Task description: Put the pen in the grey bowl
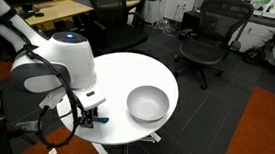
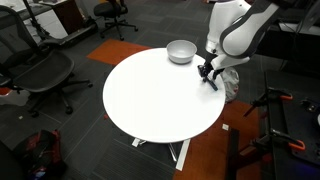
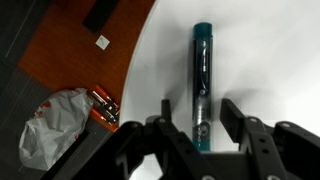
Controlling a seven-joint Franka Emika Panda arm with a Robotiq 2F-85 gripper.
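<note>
The pen (image 3: 202, 80), dark with a teal end, lies on the round white table (image 3: 260, 50) near its edge. In the wrist view my gripper (image 3: 200, 112) is open with a finger on each side of the pen, not closed on it. In both exterior views the gripper (image 1: 87, 118) (image 2: 207, 73) is low at the table edge, with the pen's teal tip (image 1: 102, 118) just showing. The grey bowl (image 1: 148, 104) (image 2: 181, 51) stands upright on the table a short way from the gripper, empty.
Several black office chairs (image 1: 212, 35) (image 2: 40, 70) stand around the table on dark carpet. An orange-red floor patch (image 3: 90, 50) and a crumpled white bag (image 3: 60, 125) lie below the table edge. Desks (image 1: 52, 12) stand behind.
</note>
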